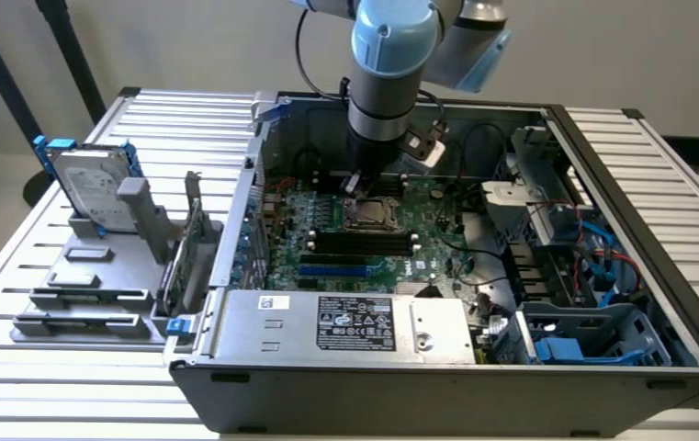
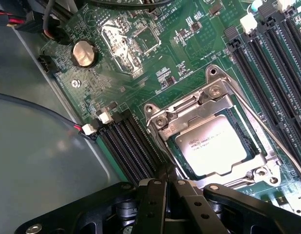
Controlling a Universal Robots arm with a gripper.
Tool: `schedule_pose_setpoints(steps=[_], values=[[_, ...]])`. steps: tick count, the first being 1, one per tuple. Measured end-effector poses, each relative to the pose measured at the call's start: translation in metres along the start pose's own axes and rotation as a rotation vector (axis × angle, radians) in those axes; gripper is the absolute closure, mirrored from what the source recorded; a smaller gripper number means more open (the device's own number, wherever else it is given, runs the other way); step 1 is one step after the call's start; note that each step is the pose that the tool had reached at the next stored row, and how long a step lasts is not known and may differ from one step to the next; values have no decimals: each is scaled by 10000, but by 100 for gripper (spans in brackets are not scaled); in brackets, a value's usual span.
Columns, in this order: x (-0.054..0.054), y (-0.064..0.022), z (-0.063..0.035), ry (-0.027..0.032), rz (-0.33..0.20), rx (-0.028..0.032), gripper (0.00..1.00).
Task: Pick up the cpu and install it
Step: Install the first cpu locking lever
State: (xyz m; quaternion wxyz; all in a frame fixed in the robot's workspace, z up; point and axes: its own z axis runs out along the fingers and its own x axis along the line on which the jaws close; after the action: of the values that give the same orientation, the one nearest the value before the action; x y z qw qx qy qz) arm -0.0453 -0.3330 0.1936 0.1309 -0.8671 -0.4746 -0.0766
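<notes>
I see the cpu (image 2: 217, 142) as a small flat square chip with a dull silver-grey metal lid and fine dark print on top. It lies flat inside the motherboard socket (image 2: 162, 123), framed by the socket's bright metal bracket with its screws at the corners, a little right of the wrist view's centre. In the exterior view the cpu (image 1: 366, 214) sits near the middle of the frame, directly below the arm.

My gripper (image 2: 171, 187) hangs just above the socket's edge with its black fingers (image 2: 153, 204) pressed together and nothing between them; it is apart from the chip.

The green motherboard (image 2: 141, 73) is densely printed, with rows of long black memory slots (image 2: 128, 146) beside the socket and a round silver coin battery (image 2: 84, 52) in the upper left of the wrist view. It lies in an open grey steel computer case (image 1: 447, 390) on a table (image 1: 67, 386) of ribbed pale metal slats. A boxy power supply (image 1: 343, 322) with a black label fills the case's near side. At the left of the exterior view, a grey holder (image 1: 98, 276) carries an upright silver hard drive (image 1: 85, 188) in a blue frame. A plain pale wall stands behind.
</notes>
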Motion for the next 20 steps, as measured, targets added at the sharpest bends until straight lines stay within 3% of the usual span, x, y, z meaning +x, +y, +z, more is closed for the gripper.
schedule_pose_setpoints(steps=[20], values=[[67,119,-1,-83,32,60,89]])
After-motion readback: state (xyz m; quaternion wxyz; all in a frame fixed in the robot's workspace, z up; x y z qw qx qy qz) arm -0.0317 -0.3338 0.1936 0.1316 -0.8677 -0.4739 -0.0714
